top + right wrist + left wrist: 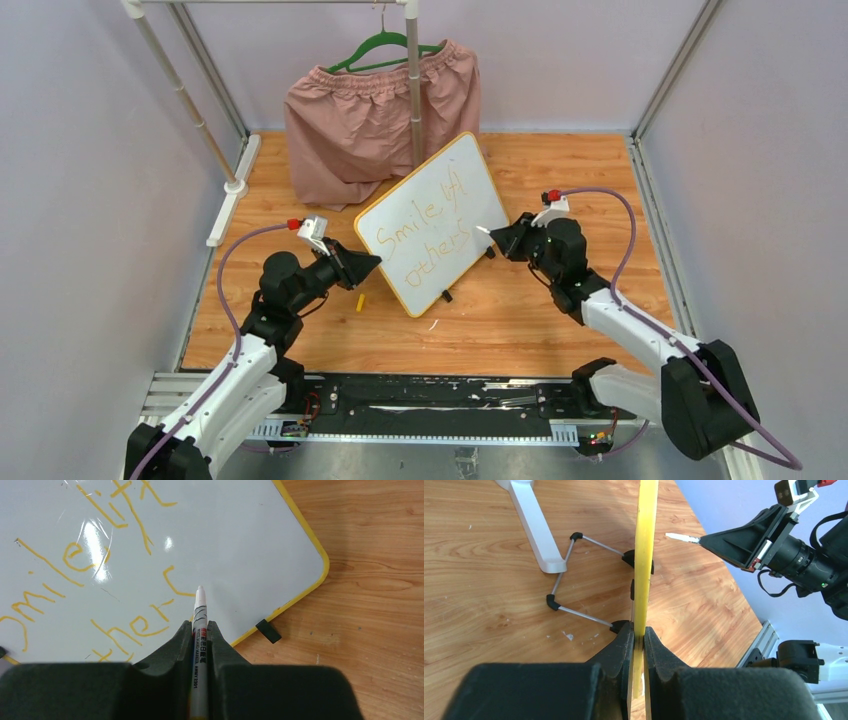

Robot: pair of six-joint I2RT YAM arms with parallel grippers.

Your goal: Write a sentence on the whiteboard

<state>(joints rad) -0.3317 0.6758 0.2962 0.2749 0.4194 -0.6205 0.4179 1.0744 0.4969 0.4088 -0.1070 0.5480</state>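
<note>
A: Look, the left gripper [638, 630] is pinched tight on the yellow edge of the whiteboard [455, 175]. The board stands tilted on the table [560, 320], between both arms.

B: The right gripper [200, 625] squeezes a marker [199, 605]. Its tip is close to the last letter of the sentence [425, 232].

A: If it pushes too hard, the board could slip loose. Then the line goes wobbly.

B: Does the tip touch?

A: Can't tell. I can read "Smile" and "others", but the word after "Smile" is too squiggly. Pink shorts [370, 120] hang behind.

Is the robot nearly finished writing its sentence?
Nearly. The sentence, two orange lines ending "others", is on the whiteboard. The left gripper clamps its edge; the right gripper holds the marker by the last letter. Left: perhaps finishing that letter.
</note>
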